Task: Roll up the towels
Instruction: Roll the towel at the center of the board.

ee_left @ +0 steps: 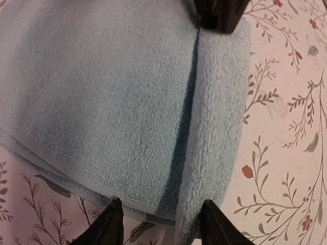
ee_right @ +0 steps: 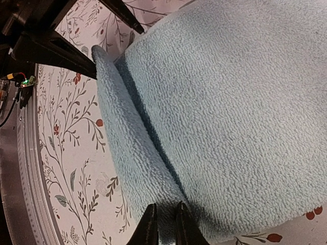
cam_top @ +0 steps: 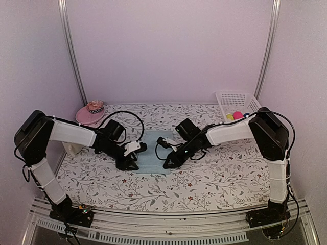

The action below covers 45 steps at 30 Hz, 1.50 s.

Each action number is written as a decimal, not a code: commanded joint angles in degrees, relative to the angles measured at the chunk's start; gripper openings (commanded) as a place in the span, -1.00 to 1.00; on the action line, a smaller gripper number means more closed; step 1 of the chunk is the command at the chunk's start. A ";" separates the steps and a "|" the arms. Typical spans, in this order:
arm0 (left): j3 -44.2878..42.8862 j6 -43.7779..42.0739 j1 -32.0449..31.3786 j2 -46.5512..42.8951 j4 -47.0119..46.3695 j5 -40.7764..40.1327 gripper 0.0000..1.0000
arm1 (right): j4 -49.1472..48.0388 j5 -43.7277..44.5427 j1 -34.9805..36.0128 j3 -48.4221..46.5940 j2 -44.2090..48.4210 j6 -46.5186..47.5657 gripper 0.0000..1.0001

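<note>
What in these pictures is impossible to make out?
- Top view: basket contents too small, only coloured blobs.
- Top view: left arm and right arm overlap the pale towel; wrist views crop its outline.
- Top view: pale thing under left arm, mostly hidden.

The left gripper and right gripper flank the pale aqua towel at its near edge. A pink plate sits far left.

Left arm and right arm: both extended inward, elbows raised, wrists pitched down. Left end effector: fingers spread well apart, tips low. Right end effector: fingers nearly together, pinching the folded edge of the pale aqua towel. The two end effectors face each other, near.
</note>
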<state>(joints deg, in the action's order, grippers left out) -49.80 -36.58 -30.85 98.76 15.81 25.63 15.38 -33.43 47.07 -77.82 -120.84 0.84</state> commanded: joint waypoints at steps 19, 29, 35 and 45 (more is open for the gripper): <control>23.58 -13.97 -1.56 -26.26 -28.49 -4.37 0.74 | 1.59 -0.68 -2.05 -0.03 -2.61 -3.50 -0.71; 37.07 -31.28 -9.09 -34.19 -39.92 -8.55 0.38 | 1.77 -2.14 -2.41 -1.16 -3.38 -4.62 -0.71; 37.41 -34.97 -12.17 -25.94 -46.96 -16.58 0.32 | 1.86 -2.65 -2.41 -1.46 -3.70 -4.80 -0.72; 37.52 -37.83 -13.47 -13.67 -59.06 -23.15 0.24 | 1.77 -3.02 -2.37 -1.11 -3.58 -4.53 -0.72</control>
<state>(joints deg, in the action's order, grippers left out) -11.92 -73.10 -43.55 81.52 -36.60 6.31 15.42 -36.62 44.93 -78.67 -122.76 -3.68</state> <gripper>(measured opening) 0.625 0.141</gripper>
